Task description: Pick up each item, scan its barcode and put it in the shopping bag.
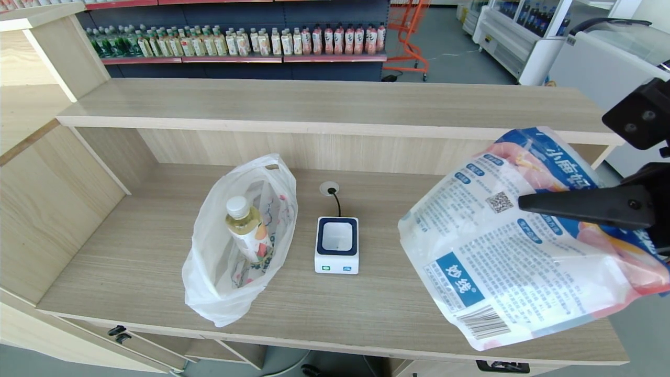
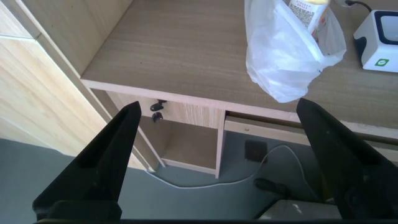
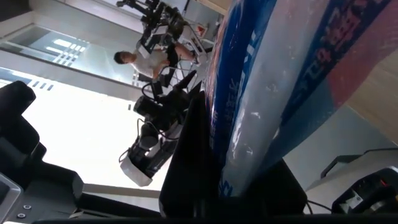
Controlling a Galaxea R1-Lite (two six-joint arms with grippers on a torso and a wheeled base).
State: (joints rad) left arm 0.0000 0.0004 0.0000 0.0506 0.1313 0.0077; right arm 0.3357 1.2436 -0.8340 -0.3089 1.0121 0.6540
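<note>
Right side of the head view: a large printed packet, held up over the wooden counter and tilted. Clamped by the right gripper, which is closed on the packet's upper right part, with one black finger lying across the printed face and the other hidden behind. Barcode near the lower corner of the packet, turned up toward the camera.

Centre of the frame: the white scanner, standing on the counter with its dark window upward and a black cable going to a round hole behind it. Well apart from the packet.

Just left of the scanner, not touching it: the white plastic shopping bag, lying with its mouth open. Inside it a bottle with a white cap and yellowish drink, leaning.

In the left wrist view: the left gripper, fingers spread wide with nothing between them, hanging before the front edge of the counter, above the grey floor.

Upper left of the head view, far behind: shelves full of drinks.
</note>
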